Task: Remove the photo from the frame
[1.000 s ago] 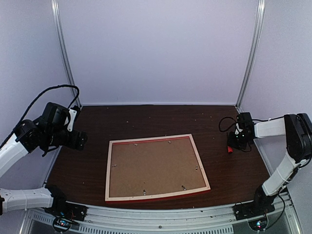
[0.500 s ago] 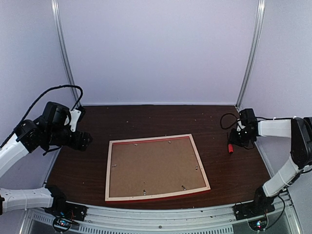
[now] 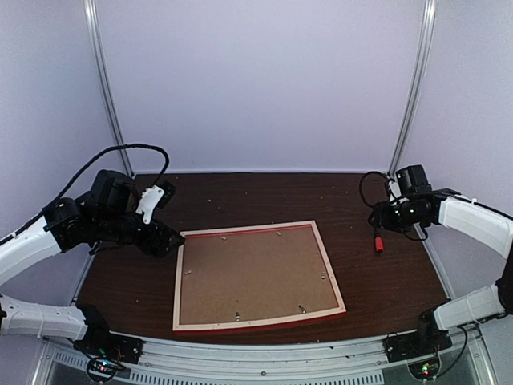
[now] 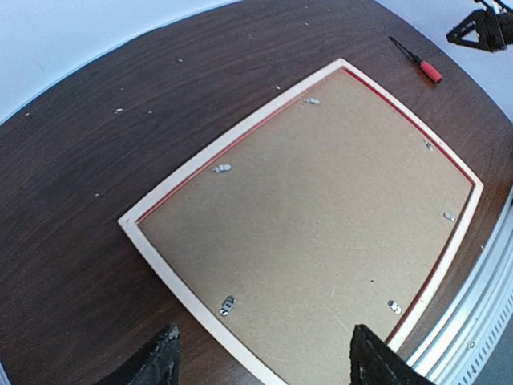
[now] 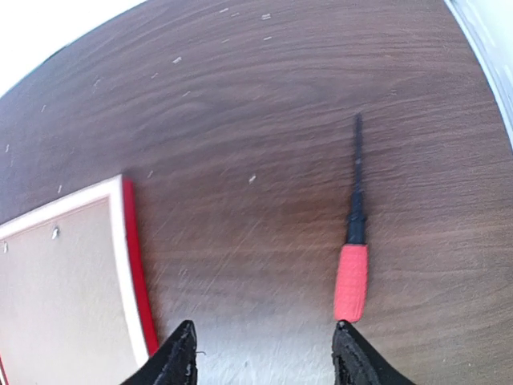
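The frame (image 3: 255, 225) lies face down in the middle of the dark wooden table, its pale wood rim up and red edge showing; it also shows in the left wrist view (image 4: 200, 309) and right wrist view (image 5: 128, 265). A brown backing board (image 3: 256, 274) fills it, held by small metal tabs (image 4: 228, 304). The photo is hidden under the board. My left gripper (image 3: 167, 239) is open and empty, hovering by the frame's left edge. My right gripper (image 3: 383, 218) is open and empty, above the table right of the frame.
A screwdriver with a red handle (image 3: 378, 241) lies on the table right of the frame, under my right gripper; it shows in the right wrist view (image 5: 352, 281) and left wrist view (image 4: 417, 61). Purple walls and metal posts enclose the table.
My left gripper has swung right, from the far left of the table towards the frame's left edge. My right gripper has lifted and shifted slightly, leaving the screwdriver on the table.
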Action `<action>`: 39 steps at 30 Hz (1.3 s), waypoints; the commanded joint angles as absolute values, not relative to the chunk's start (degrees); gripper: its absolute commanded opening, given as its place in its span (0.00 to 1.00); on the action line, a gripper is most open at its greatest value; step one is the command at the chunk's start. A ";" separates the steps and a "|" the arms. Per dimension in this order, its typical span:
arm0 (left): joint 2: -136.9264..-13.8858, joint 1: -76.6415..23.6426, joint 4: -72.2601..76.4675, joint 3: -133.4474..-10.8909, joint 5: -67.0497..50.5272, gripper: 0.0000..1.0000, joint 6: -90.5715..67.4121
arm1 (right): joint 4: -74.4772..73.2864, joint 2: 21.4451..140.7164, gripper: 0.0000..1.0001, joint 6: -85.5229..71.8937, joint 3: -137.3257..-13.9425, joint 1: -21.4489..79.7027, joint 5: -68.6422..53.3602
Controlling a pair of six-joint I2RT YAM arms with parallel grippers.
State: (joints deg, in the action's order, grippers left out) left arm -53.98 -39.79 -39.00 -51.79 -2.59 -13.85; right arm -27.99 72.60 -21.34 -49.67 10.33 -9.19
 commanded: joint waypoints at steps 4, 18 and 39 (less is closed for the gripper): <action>-62.13 -50.83 -30.19 -54.21 -2.27 0.71 -10.44 | -35.30 67.65 0.58 -22.68 -49.79 18.48 -9.73; -96.69 -72.86 -22.60 -70.53 -1.27 0.65 -0.61 | -36.78 63.41 0.57 -26.85 -45.44 24.81 -11.32; -111.17 -81.02 -17.45 -69.33 9.10 0.60 8.94 | -33.84 64.47 0.55 -29.31 -43.07 28.55 -11.51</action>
